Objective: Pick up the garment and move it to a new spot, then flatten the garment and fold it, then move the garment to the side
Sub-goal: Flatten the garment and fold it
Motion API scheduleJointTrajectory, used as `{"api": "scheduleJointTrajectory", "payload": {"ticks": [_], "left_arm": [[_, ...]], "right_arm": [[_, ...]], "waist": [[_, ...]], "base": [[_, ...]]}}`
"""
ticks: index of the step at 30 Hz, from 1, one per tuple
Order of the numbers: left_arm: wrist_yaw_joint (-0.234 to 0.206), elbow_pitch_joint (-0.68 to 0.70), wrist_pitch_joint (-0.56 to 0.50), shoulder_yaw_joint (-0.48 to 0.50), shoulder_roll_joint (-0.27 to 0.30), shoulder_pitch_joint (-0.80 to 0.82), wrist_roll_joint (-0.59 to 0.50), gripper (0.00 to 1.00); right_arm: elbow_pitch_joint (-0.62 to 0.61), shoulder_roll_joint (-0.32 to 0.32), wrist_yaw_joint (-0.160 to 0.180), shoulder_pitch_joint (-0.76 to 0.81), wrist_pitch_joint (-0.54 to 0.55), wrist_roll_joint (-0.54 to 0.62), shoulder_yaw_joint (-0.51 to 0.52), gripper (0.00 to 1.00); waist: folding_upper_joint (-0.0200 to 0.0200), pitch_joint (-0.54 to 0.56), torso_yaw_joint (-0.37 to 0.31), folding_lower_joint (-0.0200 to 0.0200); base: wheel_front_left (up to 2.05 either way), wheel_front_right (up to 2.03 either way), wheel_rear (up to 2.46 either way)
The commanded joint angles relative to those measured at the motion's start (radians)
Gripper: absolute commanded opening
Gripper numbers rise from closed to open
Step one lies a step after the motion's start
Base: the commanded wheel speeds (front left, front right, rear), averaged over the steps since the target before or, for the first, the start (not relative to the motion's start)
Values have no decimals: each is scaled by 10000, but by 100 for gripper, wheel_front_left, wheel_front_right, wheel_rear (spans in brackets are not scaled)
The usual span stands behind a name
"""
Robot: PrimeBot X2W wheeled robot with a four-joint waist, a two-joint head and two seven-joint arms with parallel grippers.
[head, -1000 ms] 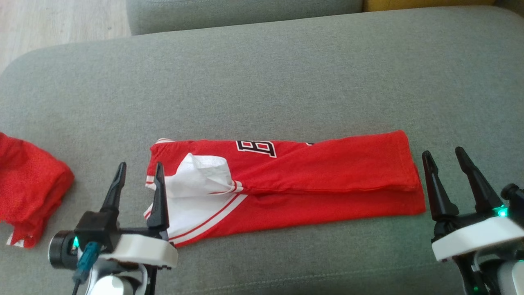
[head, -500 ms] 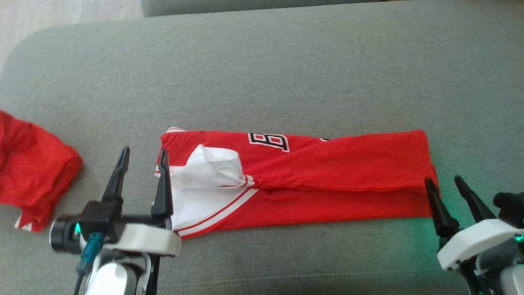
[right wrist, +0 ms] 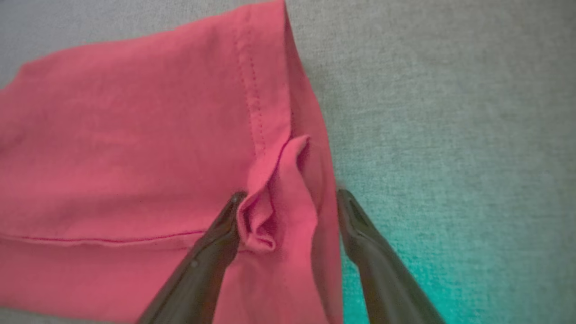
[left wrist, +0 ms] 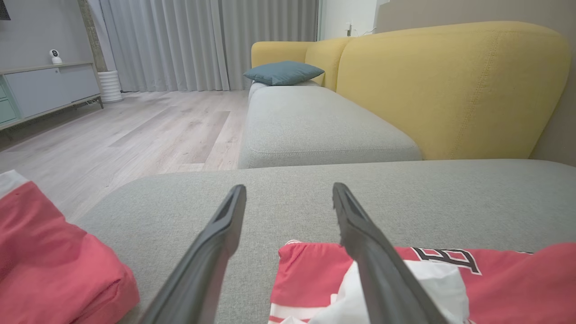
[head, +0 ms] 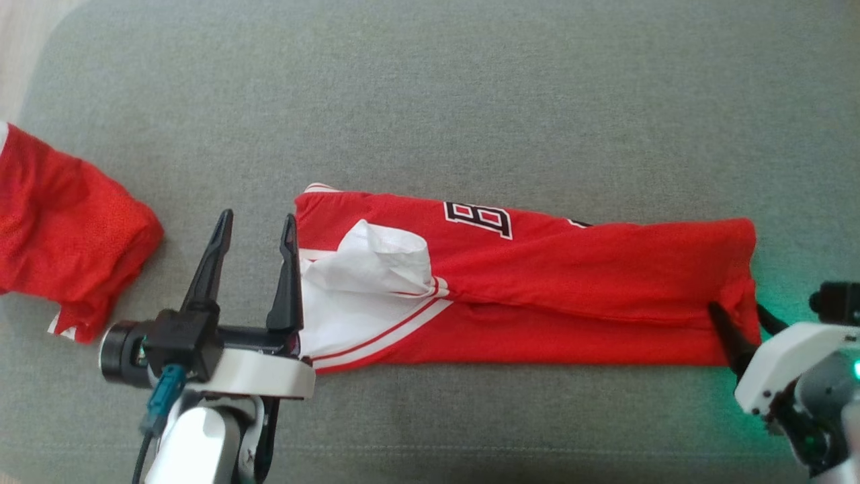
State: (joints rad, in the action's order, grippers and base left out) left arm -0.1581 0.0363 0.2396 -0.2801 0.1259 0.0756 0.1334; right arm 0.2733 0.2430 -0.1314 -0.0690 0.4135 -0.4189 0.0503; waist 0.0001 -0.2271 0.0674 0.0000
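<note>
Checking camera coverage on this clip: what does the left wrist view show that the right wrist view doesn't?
Left wrist view adds: yellow sofa back, blue cushion, wood floor, a second red garment, and the white striped end of the jersey. Right wrist view adds: the open right gripper straddling a bunched fold of the jersey's hem. Both: the red jersey on the grey seat.

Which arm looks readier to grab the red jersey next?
The right. Its open right gripper straddles a bunched fold at the hem end of the jersey. The left gripper, also open, stands beside the collar end with bare cushion between its fingers.
</note>
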Motion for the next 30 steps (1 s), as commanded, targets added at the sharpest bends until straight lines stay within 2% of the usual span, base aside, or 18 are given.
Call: {"api": "scheduleJointTrajectory", "payload": {"ticks": [1, 2, 3, 9, 20, 24, 30], "left_arm": [[-21, 301, 114, 293, 51, 510, -30, 100], [-22, 290, 127, 292, 44, 524, -25, 100], [-26, 279, 138, 291, 38, 535, -22, 100], [-104, 210, 181, 379, 69, 482, -8, 100], [-143, 174, 204, 415, 97, 238, 127, 100], [-129, 151, 200, 378, 138, 153, 157, 100], [-124, 159, 124, 310, 177, 102, 203, 100]], "right_arm": [[-43, 224, 7, -257, 396, -152, -244, 65], [-85, 200, 7, -276, 456, -245, -257, 13], [-128, 190, 7, -282, 494, -304, -244, 0], [-639, 263, 7, -77, 200, -636, 240, 0], [-1569, 737, 7, 320, 213, -439, 1958, 0], [-2671, 717, 7, 21, 356, -291, 1451, 0], [-4559, 215, 7, -512, 937, -251, -526, 0]], "waist": [[-1, -88, 56, 0], [-1, -107, 66, 0], [-1, -122, 71, 0], [-1, 19, -59, 0], [-1, 532, -611, 0], [-1, 739, -787, 0], [-1, 935, -893, 0]], "base": [[0, 0, 0], [0, 0, 0], [0, 0, 0], [0, 0, 0], [0, 0, 0], [0, 0, 0], [0, 0, 0]]}}
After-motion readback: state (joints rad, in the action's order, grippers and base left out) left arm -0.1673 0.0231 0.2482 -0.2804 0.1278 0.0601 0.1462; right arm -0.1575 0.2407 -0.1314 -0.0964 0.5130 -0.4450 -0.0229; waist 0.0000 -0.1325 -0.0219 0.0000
